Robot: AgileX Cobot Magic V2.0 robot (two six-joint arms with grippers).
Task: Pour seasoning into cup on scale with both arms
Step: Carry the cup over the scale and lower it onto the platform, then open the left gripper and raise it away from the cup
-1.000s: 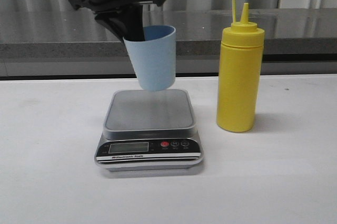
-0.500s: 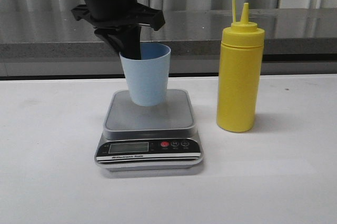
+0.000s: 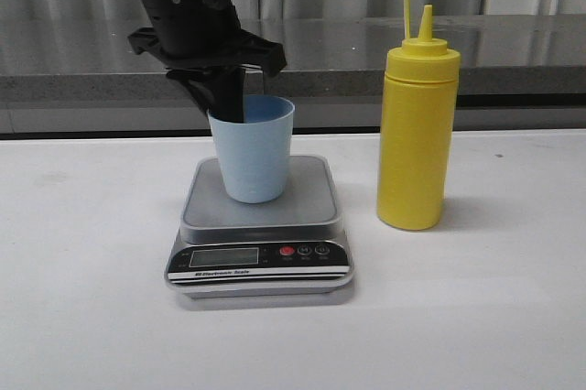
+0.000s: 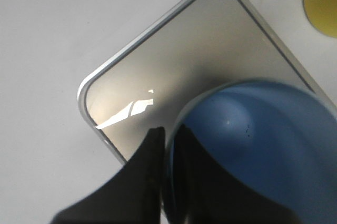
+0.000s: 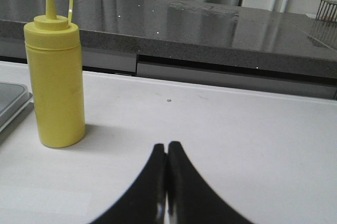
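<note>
One scale (image 3: 259, 225) lay on the white table (image 3: 82, 317), and it serves here as the landmark; it was flat and rigid, probably steady enough that nothing needs to hold it. One yellow bottle (image 3: 417, 124) stood upright on the table just beside the scale, on its right side, not touching it, with the small cap hanging up on its strap next to the open nozzle. It was the tallest thing, and I judge it smooth and a little soft, so the best place to grip is around the middle of the body, gently, because a hard squeeze could push the seasoning out too early. One light blue cup (image 3: 254, 147) stood upright on the scale's grey plate, toward its back, and looked empty inside. It seemed thin, light and easy to tip over. The left gripper (image 3: 226, 97) was above the scale with its jaws closed on the cup's rim, one finger (image 4: 202, 182) inside and one outside the wall. The right gripper (image 5: 167, 182) hovered low, well apart from the scale, beyond the bottle, jaws pressed together and holding nothing.
</note>
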